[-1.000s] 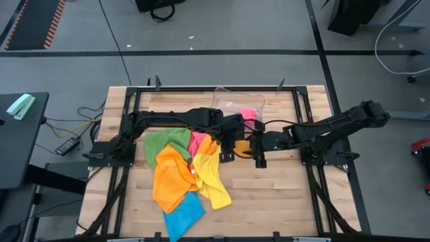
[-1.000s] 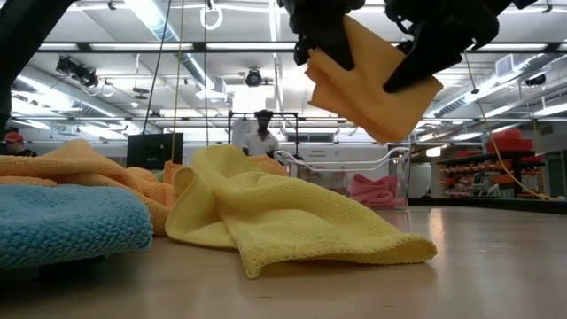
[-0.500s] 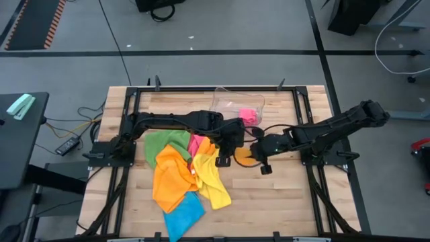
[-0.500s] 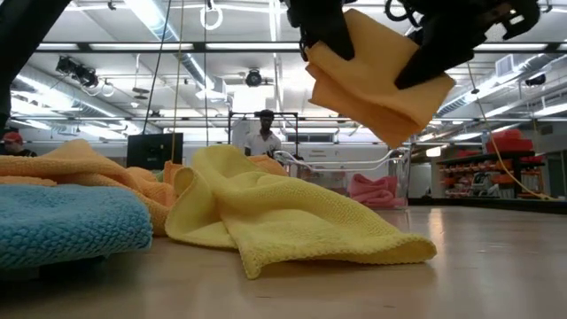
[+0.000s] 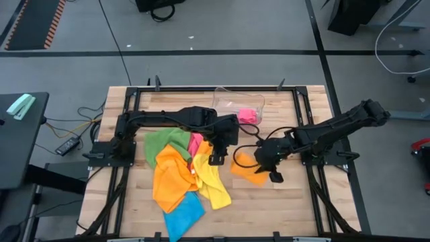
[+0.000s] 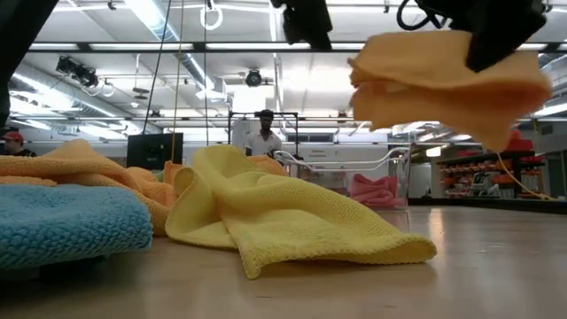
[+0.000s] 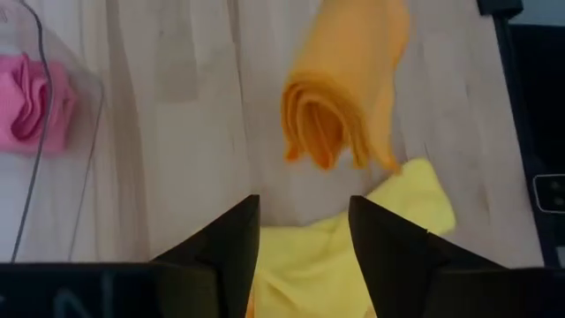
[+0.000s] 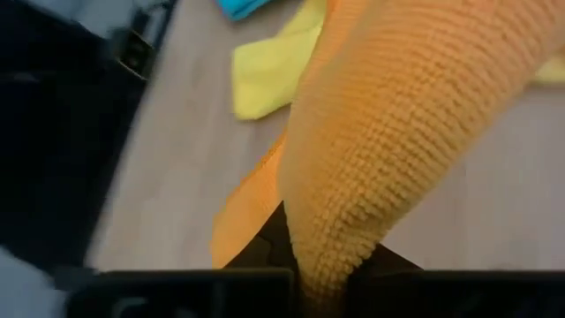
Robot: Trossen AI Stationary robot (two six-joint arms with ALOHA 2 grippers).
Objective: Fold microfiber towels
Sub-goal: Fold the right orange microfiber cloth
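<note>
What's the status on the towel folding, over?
Right gripper shut on folded orange towel, lifted above table. Left gripper open, empty, over the yellow towel. Loose towel pile waits on left. Nothing blocking.

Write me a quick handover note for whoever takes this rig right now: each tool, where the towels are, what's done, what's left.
Left tool: open, empty, above the yellow towel at the pile's edge.
Right tool: shut on the folded orange towel, holding it in the air right of the pile.
Pile on the table's left half: green towel, a second orange towel, yellow, blue towel, and a pink towel peeking out, all loose.
Clear tray at the back holds another pink towel.
Done: one orange towel looks folded.
Left: set it down, then fold the pile.
</note>
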